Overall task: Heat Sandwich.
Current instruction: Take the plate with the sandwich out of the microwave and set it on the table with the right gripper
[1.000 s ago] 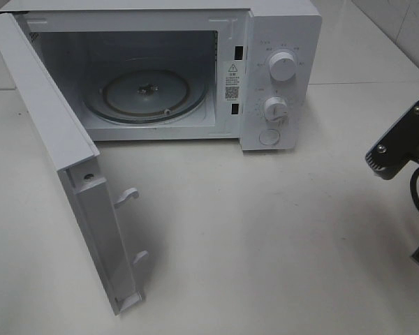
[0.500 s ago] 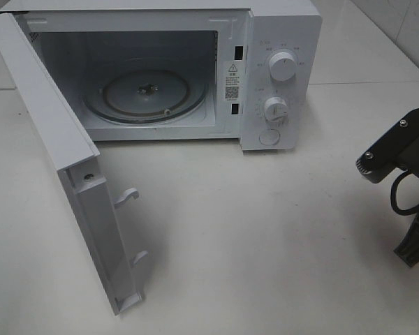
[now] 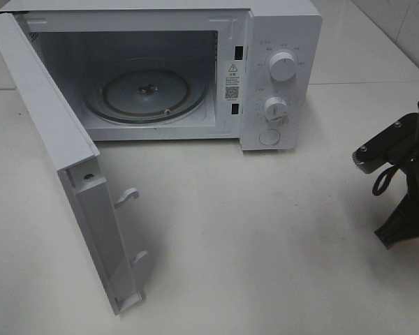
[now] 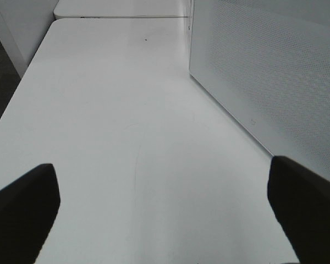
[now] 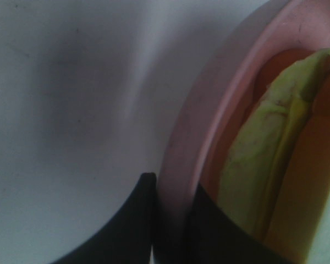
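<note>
From the high camera: one white box-shaped microwave oven [image 3: 279, 77] stands at the back of the pale table [image 3: 265, 244], its white hinged door [image 3: 70, 181] swung fully open toward the front left. Inside lies one round clear glass turntable [image 3: 146, 92]. The control panel carries two white round dials [image 3: 283, 66] and one round button below them. A small warning sticker with a triangle and a square code sits on the frame beside the cavity; its print, and the marks around the dials, are too small to read. My right arm [image 3: 398, 153] shows only as black links at the right edge; its fingers are not seen here.

From my left wrist: my left gripper [image 4: 165, 214] stands wide apart, empty, over bare table beside the perforated outer face of the door.

From my right wrist: my right gripper [image 5: 170, 220] is pinched narrow on the rim of one round pink plate [image 5: 209, 110]. The sandwich [image 5: 264, 148], with a yellow-green layer showing, lies on that plate, seen in this view only.
</note>
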Controlling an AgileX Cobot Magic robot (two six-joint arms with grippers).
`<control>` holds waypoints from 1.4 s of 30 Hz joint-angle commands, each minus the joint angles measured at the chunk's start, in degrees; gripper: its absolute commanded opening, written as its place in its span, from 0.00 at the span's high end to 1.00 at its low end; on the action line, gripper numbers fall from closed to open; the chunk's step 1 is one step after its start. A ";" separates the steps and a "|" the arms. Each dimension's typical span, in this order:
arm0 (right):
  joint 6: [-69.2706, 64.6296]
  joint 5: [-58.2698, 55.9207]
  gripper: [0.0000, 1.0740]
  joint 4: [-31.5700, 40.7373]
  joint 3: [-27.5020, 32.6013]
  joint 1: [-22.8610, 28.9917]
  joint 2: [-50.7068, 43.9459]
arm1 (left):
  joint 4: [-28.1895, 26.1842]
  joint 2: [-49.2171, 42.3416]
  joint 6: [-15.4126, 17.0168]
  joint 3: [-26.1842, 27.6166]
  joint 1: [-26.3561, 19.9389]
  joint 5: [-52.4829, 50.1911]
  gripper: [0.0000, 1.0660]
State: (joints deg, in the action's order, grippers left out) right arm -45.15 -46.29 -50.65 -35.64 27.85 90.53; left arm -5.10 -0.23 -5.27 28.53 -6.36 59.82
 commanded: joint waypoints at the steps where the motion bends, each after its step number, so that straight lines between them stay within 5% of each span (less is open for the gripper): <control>1: -2.58 -0.46 0.97 -3.61 -0.86 -0.63 1.78 | -0.29 -1.20 0.17 -0.17 -0.17 -0.46 0.09; 31: -14.44 3.84 0.92 -10.03 -1.15 -0.63 14.78 | -0.29 -1.20 0.17 -0.17 -0.17 -0.46 0.09; 42: -13.87 4.64 0.63 -7.68 -1.15 -0.63 13.75 | -0.29 -1.20 0.17 -0.17 -0.17 -0.46 0.09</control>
State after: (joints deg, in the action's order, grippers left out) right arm -59.30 -41.31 -58.56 -36.61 27.50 105.14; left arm -5.10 -0.23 -5.27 28.53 -6.36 59.82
